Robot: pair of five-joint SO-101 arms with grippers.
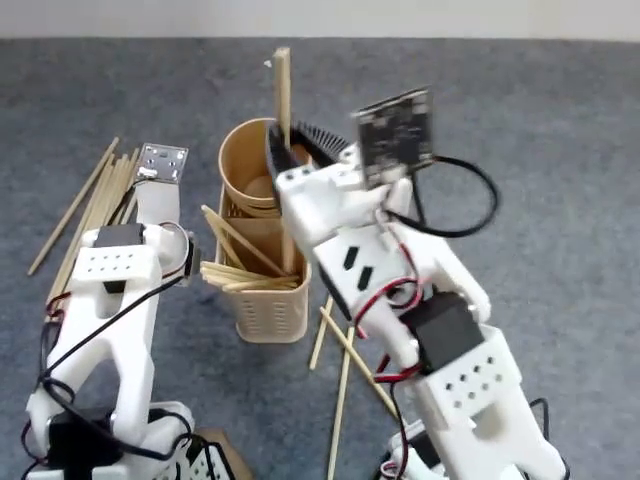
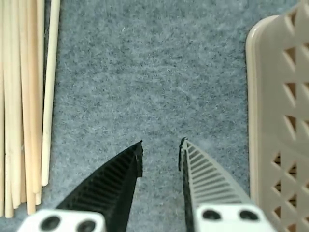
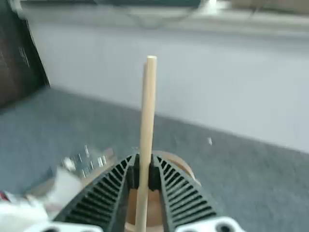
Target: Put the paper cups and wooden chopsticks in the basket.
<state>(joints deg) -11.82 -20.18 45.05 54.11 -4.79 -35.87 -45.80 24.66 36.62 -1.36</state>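
Note:
A beige basket (image 1: 272,300) stands mid-table with several wooden chopsticks (image 1: 240,262) leaning inside it and nested paper cups (image 1: 248,165) at its far end. My right gripper (image 3: 144,170) is shut on two wooden chopsticks (image 3: 148,101), held upright above the cups (image 3: 179,170); these chopsticks stick up over the basket. My left gripper (image 2: 161,145) is open just above the grey carpet, nothing between its fingers. It sits between a bundle of chopsticks (image 2: 23,96) and the basket wall (image 2: 280,121).
Several loose chopsticks (image 1: 92,205) lie fanned on the carpet left of the left arm. A few more chopsticks (image 1: 342,372) lie crossed on the carpet right of the basket, partly under the right arm. Grey carpet covers the table.

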